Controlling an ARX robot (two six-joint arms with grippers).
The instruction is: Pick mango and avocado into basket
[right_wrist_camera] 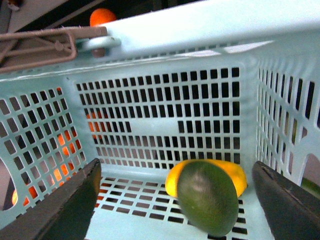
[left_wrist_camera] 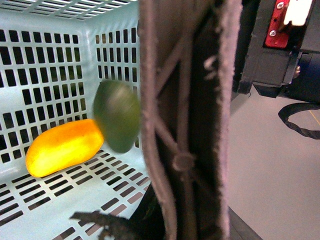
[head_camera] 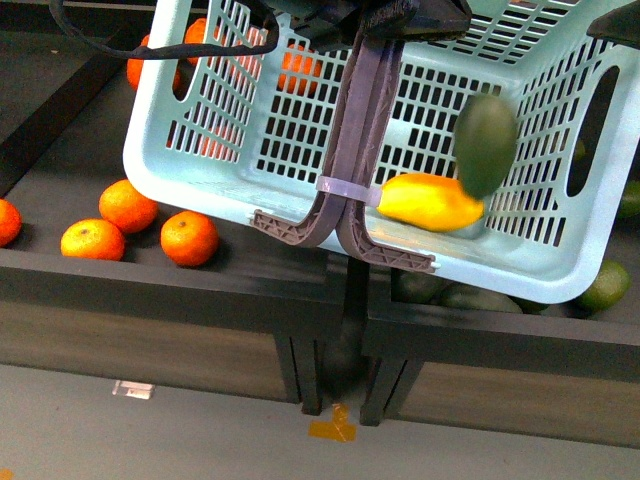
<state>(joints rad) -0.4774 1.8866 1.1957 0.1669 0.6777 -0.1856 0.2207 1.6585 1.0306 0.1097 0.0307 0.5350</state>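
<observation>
The teal basket (head_camera: 200, 190) hangs tilted in the air above the shelf. My left gripper (head_camera: 385, 25) is shut on its two brown handles (left_wrist_camera: 182, 125), which are pressed together. The yellow-orange mango (head_camera: 430, 202) lies on the basket floor by the near wall. The dark green avocado (head_camera: 487, 143) is blurred and in mid-air just above the mango, inside the basket. My right gripper (right_wrist_camera: 182, 200) is open above the basket's inside. Its dark fingers (right_wrist_camera: 55, 210) stand wide apart on either side of the avocado (right_wrist_camera: 207, 197) and do not touch it. The mango (right_wrist_camera: 237, 175) shows behind the avocado.
Several tangerines (head_camera: 128, 205) lie on the dark shelf (head_camera: 150, 280) at the left under the basket, and more show through its lattice. Green avocados (head_camera: 608, 285) lie in the bin at the right. Below is a grey floor with an orange tape mark (head_camera: 333, 430).
</observation>
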